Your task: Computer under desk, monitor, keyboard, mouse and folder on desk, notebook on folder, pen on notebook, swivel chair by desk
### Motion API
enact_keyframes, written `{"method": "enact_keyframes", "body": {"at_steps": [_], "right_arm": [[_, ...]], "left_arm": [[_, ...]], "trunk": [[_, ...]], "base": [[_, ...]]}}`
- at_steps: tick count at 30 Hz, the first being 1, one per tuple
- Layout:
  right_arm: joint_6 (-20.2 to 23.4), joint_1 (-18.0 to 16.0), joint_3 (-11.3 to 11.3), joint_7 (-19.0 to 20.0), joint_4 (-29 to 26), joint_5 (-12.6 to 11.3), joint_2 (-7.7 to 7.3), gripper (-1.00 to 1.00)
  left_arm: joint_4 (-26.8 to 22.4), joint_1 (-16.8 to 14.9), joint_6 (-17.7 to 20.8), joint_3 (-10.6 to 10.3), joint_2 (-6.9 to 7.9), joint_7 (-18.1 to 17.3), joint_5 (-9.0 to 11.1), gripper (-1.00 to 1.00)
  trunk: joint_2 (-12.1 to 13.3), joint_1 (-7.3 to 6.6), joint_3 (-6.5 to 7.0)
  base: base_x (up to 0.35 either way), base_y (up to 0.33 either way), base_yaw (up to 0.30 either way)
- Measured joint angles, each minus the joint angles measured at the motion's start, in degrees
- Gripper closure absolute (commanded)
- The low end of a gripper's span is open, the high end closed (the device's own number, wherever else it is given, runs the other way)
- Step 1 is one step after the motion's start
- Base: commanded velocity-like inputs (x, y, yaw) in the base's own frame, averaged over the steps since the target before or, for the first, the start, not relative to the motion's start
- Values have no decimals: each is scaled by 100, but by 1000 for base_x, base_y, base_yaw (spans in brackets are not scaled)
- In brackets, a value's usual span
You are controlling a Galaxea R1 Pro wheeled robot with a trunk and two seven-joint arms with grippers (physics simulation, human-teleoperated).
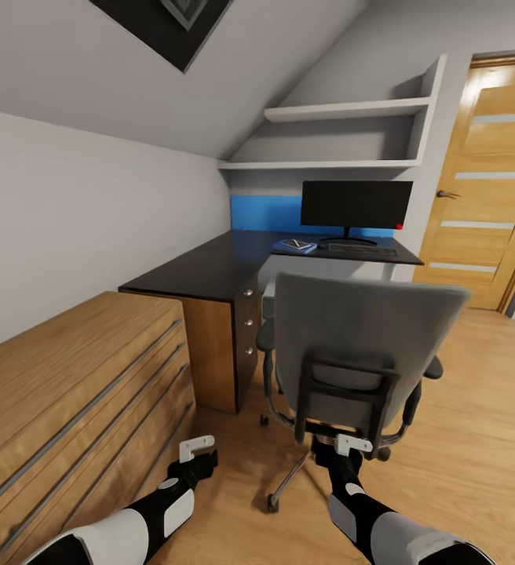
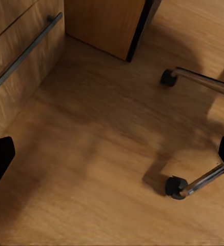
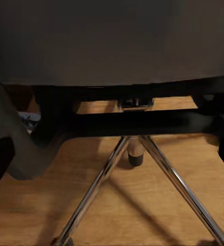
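The grey swivel chair (image 1: 359,345) stands with its back to me, in front of the black L-shaped desk (image 1: 210,271). On the desk's far part are the black monitor (image 1: 357,205), the keyboard (image 1: 361,251) before it, and the blue folder (image 1: 294,247) to the keyboard's left, with a small dark notebook (image 1: 295,243) on top. The pen, the mouse and the computer are too small or hidden to make out. My right gripper (image 1: 353,445) is open just behind the chair's lower back, facing its chrome base (image 3: 135,154). My left gripper (image 1: 197,449) is open over bare floor, beside two casters (image 2: 176,187).
A low light-wood cabinet (image 1: 69,408) with long bar handles runs along the left wall, close to my left arm. The desk's drawer end (image 1: 248,322) sits between cabinet and chair. A wooden door (image 1: 485,180) is at the right, with open floor (image 1: 477,408) before it.
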Motion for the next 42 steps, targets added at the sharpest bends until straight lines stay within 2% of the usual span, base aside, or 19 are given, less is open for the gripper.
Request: {"method": "enact_keyframes", "body": {"at_steps": [12,21,34,42], "right_arm": [[-1,3,1,-1,8,0,0,-100],[-1,3,1,0,8,0,3,-100],[-1,3,1,7,8,2,3,-100],[-1,1,2,8,15,155,3,-100]], "left_arm": [[0,-1,0,0,-8,-1,-1,-100],[-2,-1,-14,0,-63,15,-3,-100],[1,-1,9,0,-65,17,-1,-100],[-5,-1,-12,1,-66,4,-30,-100]], "trunk": [[0,-2,41],[0,-3,89],[0,-3,160],[0,-3,204]], "base": [[-235,0,-139],[-18,0,-210],[-1,0,-212],[0,0,-209]]}}
